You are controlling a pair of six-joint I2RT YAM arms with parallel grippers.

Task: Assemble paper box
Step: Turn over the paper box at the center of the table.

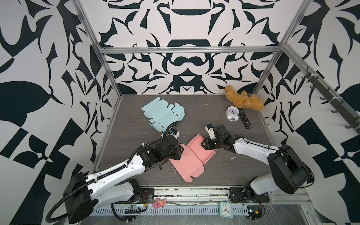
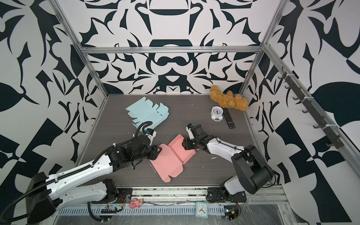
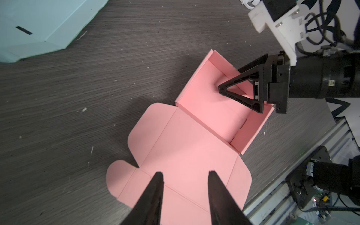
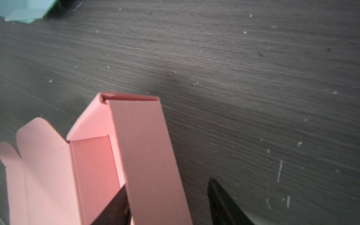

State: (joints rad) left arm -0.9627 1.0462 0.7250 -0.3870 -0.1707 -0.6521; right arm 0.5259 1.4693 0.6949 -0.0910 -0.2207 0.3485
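Observation:
A pink paper box (image 1: 196,151) lies mid-table, its tray half folded up with walls raised and its flat lid panel (image 3: 187,144) spread toward the front. My left gripper (image 3: 186,172) hovers open over the lid panel's near end, fingers apart, nothing between them; it shows in both top views (image 1: 180,153) (image 2: 156,151). My right gripper (image 4: 167,184) is open and straddles the tray's side wall (image 4: 144,152): one finger inside against the wall, the other outside with a gap. The left wrist view shows that right gripper (image 3: 229,79) reaching into the tray.
A flat light-blue box blank (image 1: 162,115) lies at the back left. A teddy bear (image 1: 243,99), white alarm clock (image 1: 231,114) and remote (image 1: 245,117) sit at the back right. A pink toy (image 1: 158,202) and square clock (image 1: 226,209) rest on the front rail.

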